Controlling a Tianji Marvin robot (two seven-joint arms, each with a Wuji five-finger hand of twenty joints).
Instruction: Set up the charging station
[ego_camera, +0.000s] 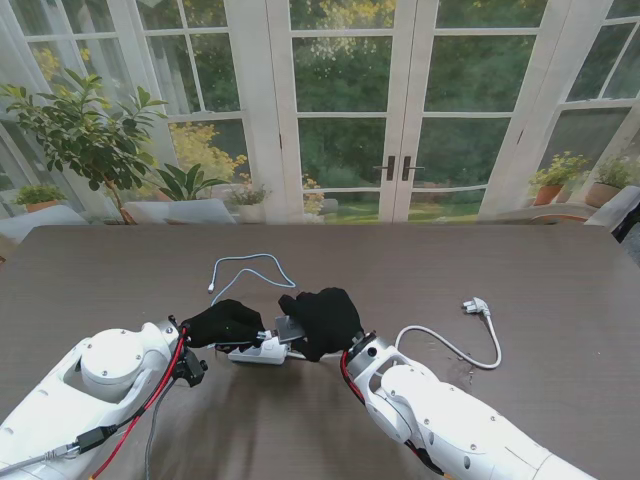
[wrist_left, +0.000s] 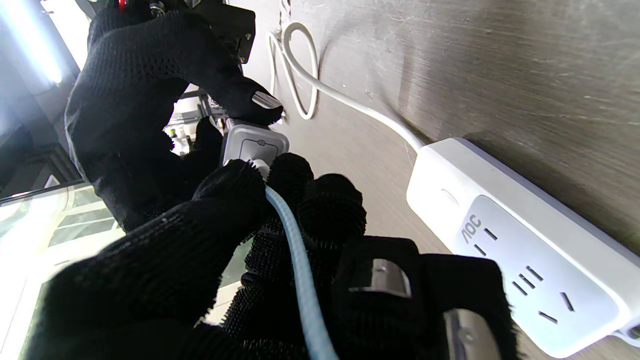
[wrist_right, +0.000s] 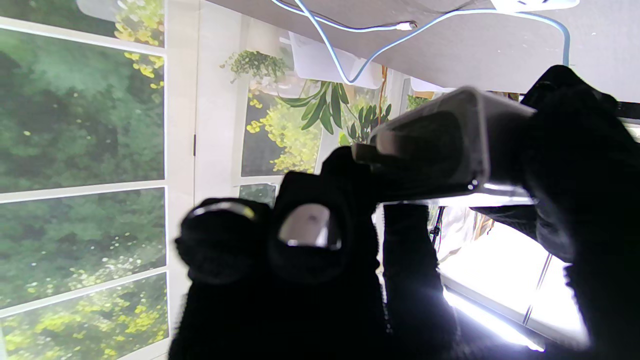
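Looks like a home sunroom/garden rm: tall white-framed glass French doors (ego_camera: 400, 110) w/ dark handles, green trees & lawn outside; leafy potted shrub (ego_camera: 85, 135) at left, small terracotta-potted plants (ego_camera: 560, 180) at right; broad dark grey-brown wood-grain table (ego_camera: 560, 270) in front of the glass

A leafy potted tree (ego_camera: 85, 130) stands beyond the table's (ego_camera: 560, 400) far left corner — glass doors (ego_camera: 400, 110) behind.

Charger (wrist_right: 440, 145) in robot hand (wrist_right: 350, 250) (gloved)
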